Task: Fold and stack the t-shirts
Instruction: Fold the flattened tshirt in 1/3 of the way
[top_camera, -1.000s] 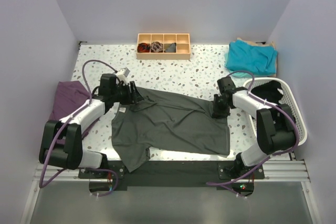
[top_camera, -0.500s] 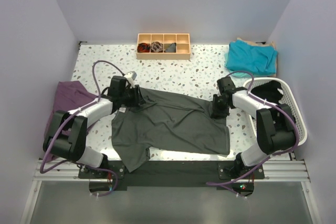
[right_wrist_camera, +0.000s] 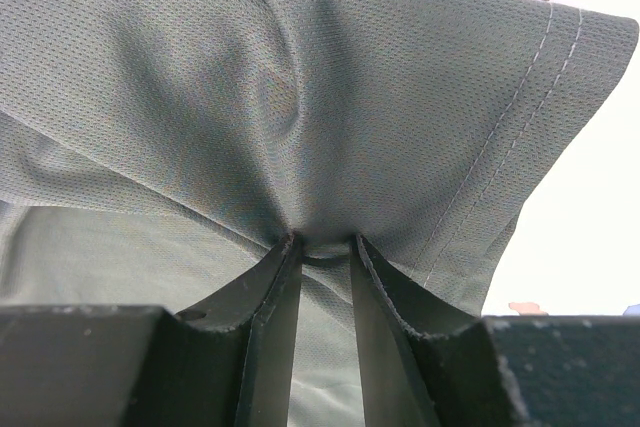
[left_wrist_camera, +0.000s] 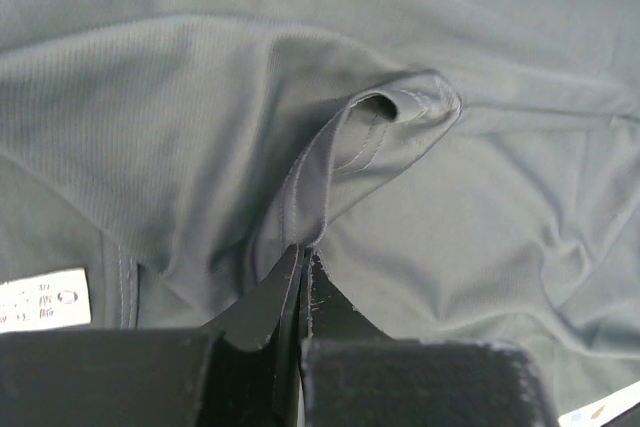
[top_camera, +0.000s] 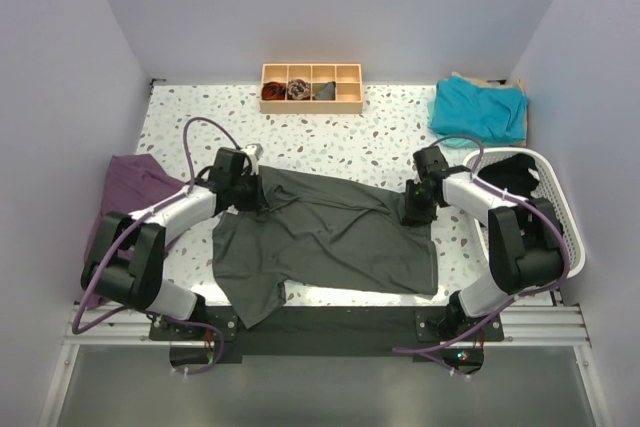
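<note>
Grey t-shirt [top_camera: 330,237] spreads over speckled table [top_camera: 380,147] beneath my left claw [left_wrist_camera: 303,252] and right claw [right_wrist_camera: 320,242], only the left pinching it; lilac walls [top_camera: 330,7] beyond.

The charcoal t-shirt [top_camera: 330,232] is soft matt cloth — close up, a fine pinhole mesh knit with double stitching along its hem. The teal t-shirt [top_camera: 478,109] and the purple garment [top_camera: 135,187] are matt cloth too. The surface [top_camera: 390,142] looks like smooth white stone flecked with dark chips. The tray [top_camera: 311,105] is pale bare wood; the basket [top_camera: 566,217] is white plastic. The right hand [right_wrist_camera: 320,245] has matt black fingers [right_wrist_camera: 265,307] — faintly grainy.
</note>
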Controlling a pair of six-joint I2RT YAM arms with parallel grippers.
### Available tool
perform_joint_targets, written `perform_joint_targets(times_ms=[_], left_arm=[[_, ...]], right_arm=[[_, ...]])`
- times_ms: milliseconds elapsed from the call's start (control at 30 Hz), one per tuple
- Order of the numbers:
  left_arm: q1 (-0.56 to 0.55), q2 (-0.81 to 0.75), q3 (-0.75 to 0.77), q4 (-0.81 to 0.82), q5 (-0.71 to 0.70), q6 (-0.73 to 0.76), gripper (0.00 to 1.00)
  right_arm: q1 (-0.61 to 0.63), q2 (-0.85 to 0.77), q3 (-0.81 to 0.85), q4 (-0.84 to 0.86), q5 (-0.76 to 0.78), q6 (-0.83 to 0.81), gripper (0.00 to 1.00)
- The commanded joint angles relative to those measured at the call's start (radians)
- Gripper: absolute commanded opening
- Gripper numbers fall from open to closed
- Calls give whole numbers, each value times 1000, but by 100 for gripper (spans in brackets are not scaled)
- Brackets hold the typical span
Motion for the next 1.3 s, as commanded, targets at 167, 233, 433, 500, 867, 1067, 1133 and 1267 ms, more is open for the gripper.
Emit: perform_joint_targets(times_ms=[167,233,433,500,867,1067,1133,1267], left_arm=[[-14,-53,52,-227,74,92,0],[-34,-59,54,-273,77,94,0],[-85,-45,93,-344,160,105,0],[-85,-43,112,-355,110,100,21],[-83,79,360,-293,-132,71,69],[-85,256,445,-194,-47,68,69],[-82,311,445,-194,-39,74,68],[-80,354,400,-204,-39,97,68]], right_arm=[[9,19,-22,24,-20,-8,31],[9,23,-24,28,-22,-6,31],[8,25,-34,37,-23,-3,31],[8,25,-33,37,-23,-4,31],[9,-46,59,-9,41,-43,33],[9,-36,142,-15,46,-51,35],[9,-7,147,-12,46,-49,35],[6,40,128,-11,113,-52,35]])
